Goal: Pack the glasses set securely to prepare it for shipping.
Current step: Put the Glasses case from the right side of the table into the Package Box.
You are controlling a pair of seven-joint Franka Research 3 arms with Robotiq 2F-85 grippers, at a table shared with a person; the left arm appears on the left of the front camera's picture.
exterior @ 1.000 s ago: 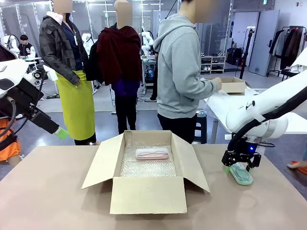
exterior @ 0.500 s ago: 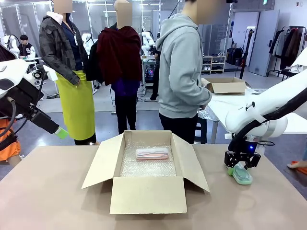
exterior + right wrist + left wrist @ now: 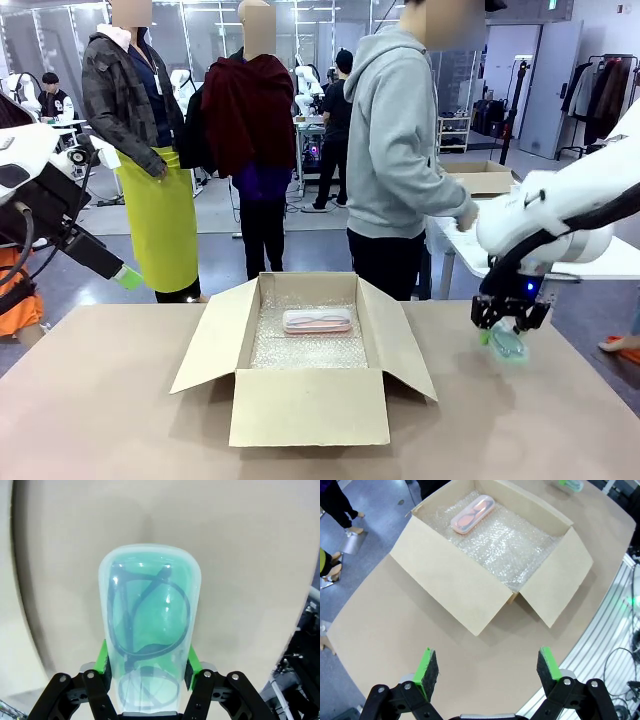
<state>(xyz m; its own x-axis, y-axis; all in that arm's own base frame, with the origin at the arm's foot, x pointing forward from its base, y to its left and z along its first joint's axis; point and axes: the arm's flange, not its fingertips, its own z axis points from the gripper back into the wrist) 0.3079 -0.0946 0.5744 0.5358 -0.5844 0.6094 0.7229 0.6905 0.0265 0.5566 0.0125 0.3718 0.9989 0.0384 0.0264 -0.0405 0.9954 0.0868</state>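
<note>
Over on the right of the front view, the right pincer (image 3: 508,328) is pinching the mint green case (image 3: 511,346) near one end, green pads pressed against its two long sides. From the right wrist view the grip is plain to see: the case (image 3: 150,625) runs straight up the middle of the frame between the pads, dark-rimmed glasses (image 3: 150,611) visible through the clear lid, with the bare tan surface (image 3: 240,555) behind it. The case looks blurred in the front view, and it is hard to say whether its lower end touches the surface (image 3: 120,400). In the centre sits the open cardboard box (image 3: 310,405), flaps out, lined with bubble wrap (image 3: 300,350). The pale pink case (image 3: 317,321) lies flat on that wrap toward the back wall, well apart from the green one. In the left wrist view, the left pincer (image 3: 486,664) is spread wide and holding nothing, high above the near edge of the surface, looking down on the box (image 3: 455,585). The pink case (image 3: 472,514) shows in its upper part, and the green case (image 3: 571,484) peeks in at the top edge. At the far side, a person in a grey hoodie (image 3: 400,150) stands turned toward a neighbouring table on the right.
</note>
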